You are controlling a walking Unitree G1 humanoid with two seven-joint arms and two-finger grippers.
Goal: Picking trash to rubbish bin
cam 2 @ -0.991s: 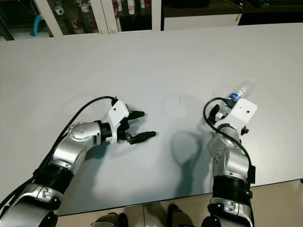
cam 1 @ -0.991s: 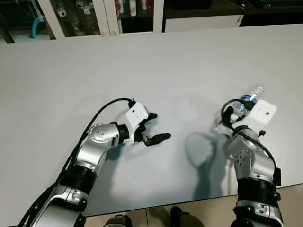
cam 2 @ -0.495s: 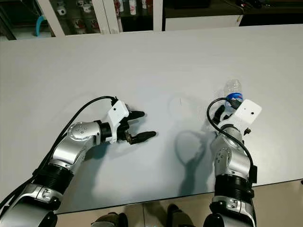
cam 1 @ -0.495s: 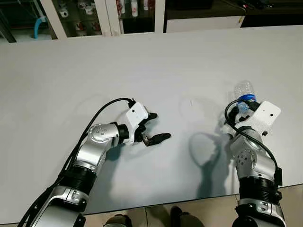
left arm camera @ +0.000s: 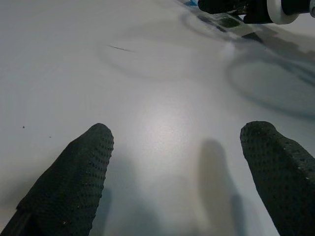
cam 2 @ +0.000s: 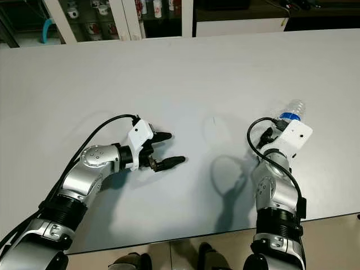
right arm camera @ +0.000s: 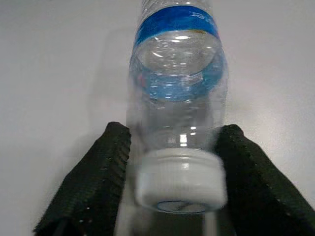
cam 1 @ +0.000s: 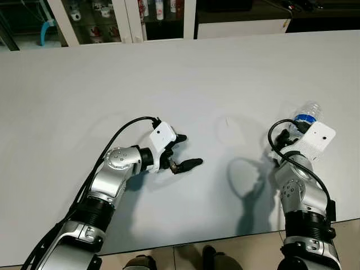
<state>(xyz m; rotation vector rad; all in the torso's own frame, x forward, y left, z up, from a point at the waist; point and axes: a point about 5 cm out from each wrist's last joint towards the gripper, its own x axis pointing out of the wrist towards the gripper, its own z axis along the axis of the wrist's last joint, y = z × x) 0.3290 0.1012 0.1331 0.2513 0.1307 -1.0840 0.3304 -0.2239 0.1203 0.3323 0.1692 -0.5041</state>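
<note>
A clear plastic bottle with a blue label and a white cap is at the right of the white table. In the right wrist view the bottle lies cap-first between the two black fingers, and my right gripper is shut on its neck. From the head views the white wrist mount covers those fingers. My left gripper rests low over the table's middle left, open, with nothing between its fingers.
Glass-door cabinets with mugs stand beyond the table's far edge. The near edge runs just in front of my body, with floor below. A faint dark mark is on the table between the arms.
My right gripper has shifted slightly right with the bottle, which first swung toward upright and now leans to the upper right again. The left arm has not moved.
</note>
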